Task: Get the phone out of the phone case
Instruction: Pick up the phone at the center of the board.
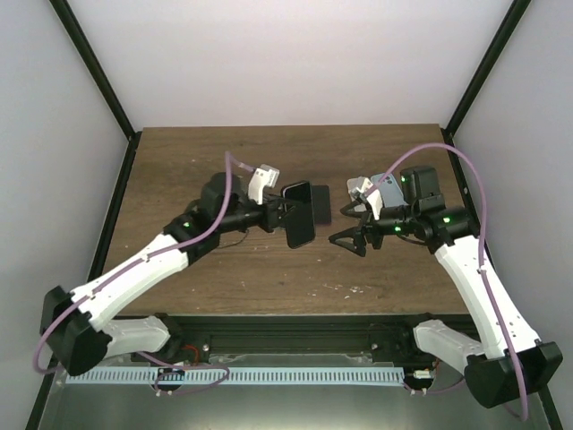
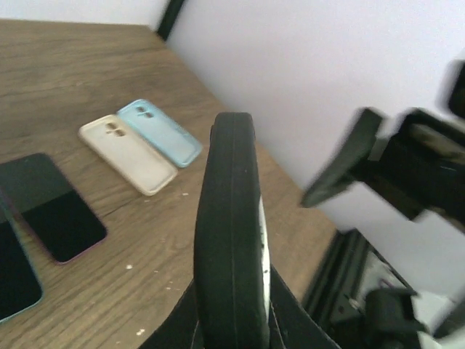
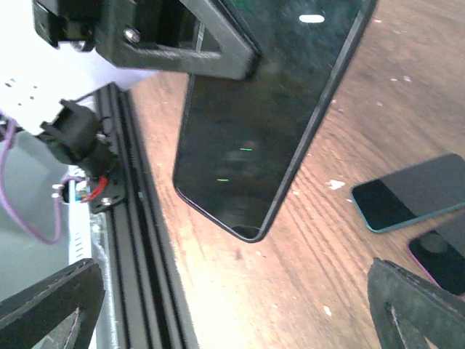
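The phone in its black case point(image 1: 301, 215) is held above the table, standing on edge in my left gripper point(image 1: 288, 213), which is shut on it. In the left wrist view I see the case edge-on point(image 2: 231, 240), a thin white strip along its right side, between my gripper point(image 2: 232, 320). In the right wrist view its dark screen point(image 3: 269, 123) faces the camera, with the left gripper's fingers point(image 3: 182, 47) clamping it. My right gripper point(image 1: 351, 242) is open and empty, just right of the phone; its gripper point(image 3: 232, 313) is spread wide below the phone's lower corner.
A cream case point(image 2: 127, 154) and a light blue case point(image 2: 160, 131) lie side by side on the table. Two loose phones lie screen-up, one teal-edged point(image 3: 414, 193) and one purple-edged point(image 3: 439, 251). The black rail point(image 3: 138, 218) runs along the table's near edge.
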{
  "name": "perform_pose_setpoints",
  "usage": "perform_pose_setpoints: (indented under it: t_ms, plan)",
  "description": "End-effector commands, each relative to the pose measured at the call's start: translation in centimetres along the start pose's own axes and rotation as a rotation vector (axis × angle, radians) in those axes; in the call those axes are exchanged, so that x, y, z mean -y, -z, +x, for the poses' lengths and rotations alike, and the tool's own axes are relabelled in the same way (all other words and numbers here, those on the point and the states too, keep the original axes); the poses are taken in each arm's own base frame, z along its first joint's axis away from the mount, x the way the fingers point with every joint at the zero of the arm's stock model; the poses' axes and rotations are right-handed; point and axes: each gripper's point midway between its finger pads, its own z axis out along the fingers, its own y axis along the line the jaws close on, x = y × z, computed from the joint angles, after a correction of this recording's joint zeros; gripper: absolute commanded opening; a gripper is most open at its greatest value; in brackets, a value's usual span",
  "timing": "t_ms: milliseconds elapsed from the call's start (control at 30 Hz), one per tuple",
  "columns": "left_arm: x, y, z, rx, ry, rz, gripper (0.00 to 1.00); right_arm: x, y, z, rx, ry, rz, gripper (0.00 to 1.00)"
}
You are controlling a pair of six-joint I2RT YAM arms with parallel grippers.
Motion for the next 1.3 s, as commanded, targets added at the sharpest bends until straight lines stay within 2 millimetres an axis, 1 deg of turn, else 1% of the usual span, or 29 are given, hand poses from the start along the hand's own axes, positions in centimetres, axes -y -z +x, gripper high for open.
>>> perform_pose_setpoints:
  t_ms: [0,33,67,167,300,400,467,533,600,700,833,1000,1133,1267]
  plan:
    - [7.2,5.2,-2.2,0.053,-0.207,0.327,0.00,-3.1,-0.1,-0.9,0.059,0.060,-0.207,0.99]
    - [8.0,6.0,-1.9,0.039,-0.226,0.375,0.00,-3.5,-0.1,-1.1,0.071,0.069,-0.241,0.98]
    - [8.3,6.6,-2.0,0.039,-0.235,0.397,0.00,-3.8,-0.1,-1.4,0.085,0.076,-0.275,0.96]
    - [9.1,7.7,-2.1,0.041,-0.239,0.463,0.00,-4.9,-0.1,-1.7,0.127,0.087,-0.381,0.90]
    - [10.8,7.9,-3.1,0.054,-0.200,0.585,0.00,-5.3,-0.4,-1.9,0.140,0.104,-0.440,0.81]
    - [11.5,7.4,-4.3,0.065,-0.209,0.629,0.00,-6.1,-0.2,-2.3,0.131,0.153,-0.472,0.77]
    - [11.4,6.7,-4.9,0.044,-0.212,0.625,0.01,-6.6,0.1,-2.3,0.132,0.211,-0.483,0.72]
    - [11.0,5.8,-5.5,0.029,-0.193,0.613,0.00,-7.0,0.2,-2.0,0.127,0.255,-0.489,0.67]
    - [10.8,5.5,-6.1,0.036,-0.168,0.623,0.00,-7.2,0.2,-1.6,0.114,0.284,-0.488,0.63]
    - [10.5,5.4,-6.7,0.042,-0.134,0.657,0.00,-7.6,0.2,-1.2,0.109,0.313,-0.487,0.58]
    - [9.9,5.5,-6.9,0.019,-0.106,0.694,0.00,-8.1,0.5,-1.3,0.120,0.326,-0.492,0.53]
    - [10.1,5.4,-6.5,-0.032,-0.091,0.737,0.00,-8.8,0.9,-1.6,0.127,0.354,-0.496,0.47]
    - [10.1,5.4,-6.6,-0.039,-0.083,0.738,0.00,-9.2,0.7,-1.5,0.113,0.371,-0.503,0.41]
    - [10.2,5.5,-6.4,-0.045,-0.080,0.744,0.00,-9.7,0.6,-1.8,0.110,0.379,-0.520,0.38]
